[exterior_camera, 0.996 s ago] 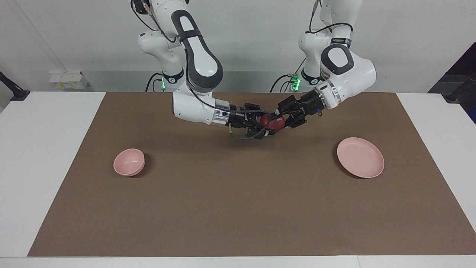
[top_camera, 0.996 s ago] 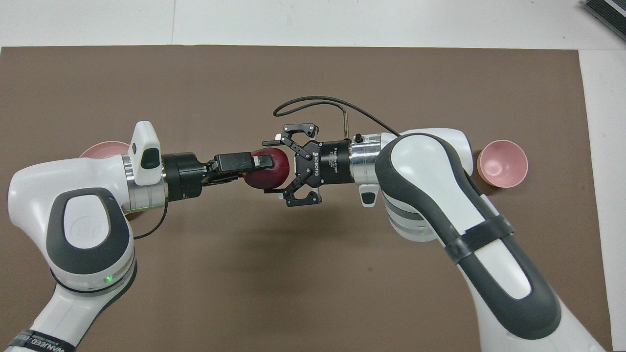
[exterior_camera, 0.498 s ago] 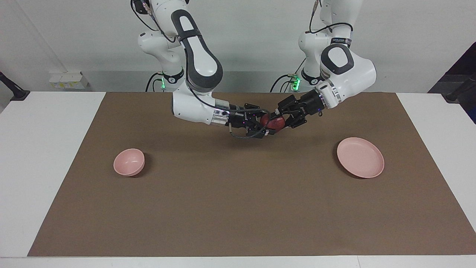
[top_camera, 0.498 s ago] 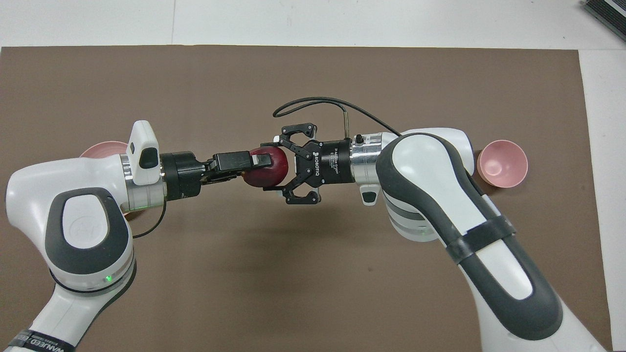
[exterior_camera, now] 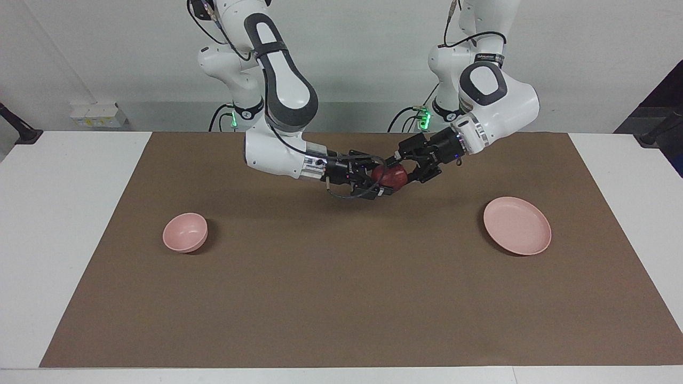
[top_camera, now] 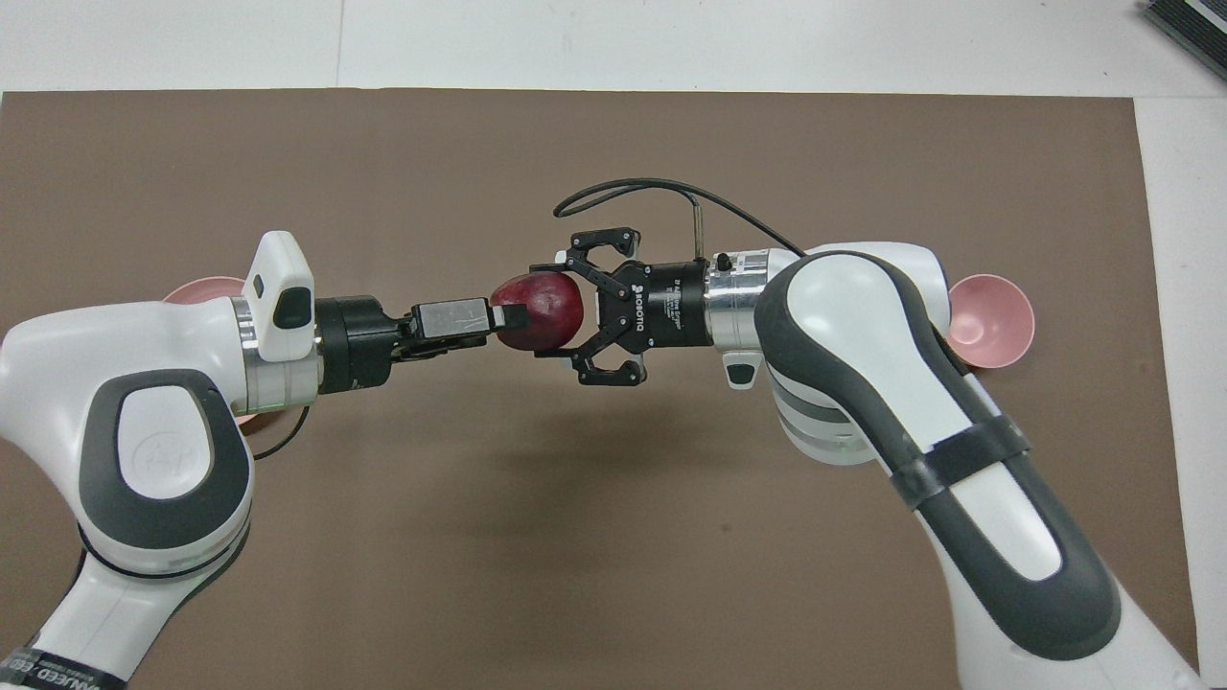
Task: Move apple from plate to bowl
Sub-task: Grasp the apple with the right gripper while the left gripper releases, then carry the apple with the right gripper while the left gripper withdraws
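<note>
Mid-handover above the mat's middle, the right gripper (top_camera: 554, 317) had clamped onto the apple (top_camera: 539, 310) while the left gripper (top_camera: 510, 317) pinched it, so release looked next.

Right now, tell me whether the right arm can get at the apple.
Probably yes. The left gripper holds the apple in the air between the arms, and the right gripper is right at it, reaching in from the bowl's end of the table. Nothing stands between them.
</note>
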`<state>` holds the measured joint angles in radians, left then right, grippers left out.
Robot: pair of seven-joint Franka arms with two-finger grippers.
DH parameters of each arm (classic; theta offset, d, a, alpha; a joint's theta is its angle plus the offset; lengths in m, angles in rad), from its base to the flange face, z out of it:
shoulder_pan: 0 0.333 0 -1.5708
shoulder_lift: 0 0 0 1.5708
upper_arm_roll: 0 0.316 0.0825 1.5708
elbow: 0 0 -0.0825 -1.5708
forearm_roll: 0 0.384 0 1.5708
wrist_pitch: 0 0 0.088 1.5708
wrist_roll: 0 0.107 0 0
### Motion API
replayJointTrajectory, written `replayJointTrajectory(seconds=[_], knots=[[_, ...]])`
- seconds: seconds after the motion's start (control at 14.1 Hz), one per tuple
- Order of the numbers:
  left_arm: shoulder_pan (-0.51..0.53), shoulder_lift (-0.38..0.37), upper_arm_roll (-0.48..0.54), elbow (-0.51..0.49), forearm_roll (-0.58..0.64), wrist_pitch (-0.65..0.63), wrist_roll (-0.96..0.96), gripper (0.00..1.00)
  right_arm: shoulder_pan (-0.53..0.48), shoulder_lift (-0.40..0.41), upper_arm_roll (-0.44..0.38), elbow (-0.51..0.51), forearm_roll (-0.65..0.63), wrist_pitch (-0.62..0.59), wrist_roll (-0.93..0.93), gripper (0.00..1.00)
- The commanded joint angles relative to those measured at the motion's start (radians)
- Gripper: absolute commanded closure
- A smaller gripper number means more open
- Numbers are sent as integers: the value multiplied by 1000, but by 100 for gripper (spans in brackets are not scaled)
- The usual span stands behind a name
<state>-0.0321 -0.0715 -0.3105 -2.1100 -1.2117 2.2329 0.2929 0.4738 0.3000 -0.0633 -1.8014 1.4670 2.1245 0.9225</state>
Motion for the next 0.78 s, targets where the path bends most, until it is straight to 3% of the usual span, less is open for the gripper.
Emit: replayJointTrajectory(seconds=[0.0, 0.36, 0.71], knots=[[4, -14, 2, 21, 95, -15, -76, 0, -24, -5, 3, 4, -106, 8, -20, 100], [12, -19, 42, 21, 305, -18, -92, 0, -96, -10, 0, 17, -405, 1, -46, 100], [14, -16, 89, 21, 703, -74, -92, 0, -164, -4, -3, 36, -692, 5, -175, 100]])
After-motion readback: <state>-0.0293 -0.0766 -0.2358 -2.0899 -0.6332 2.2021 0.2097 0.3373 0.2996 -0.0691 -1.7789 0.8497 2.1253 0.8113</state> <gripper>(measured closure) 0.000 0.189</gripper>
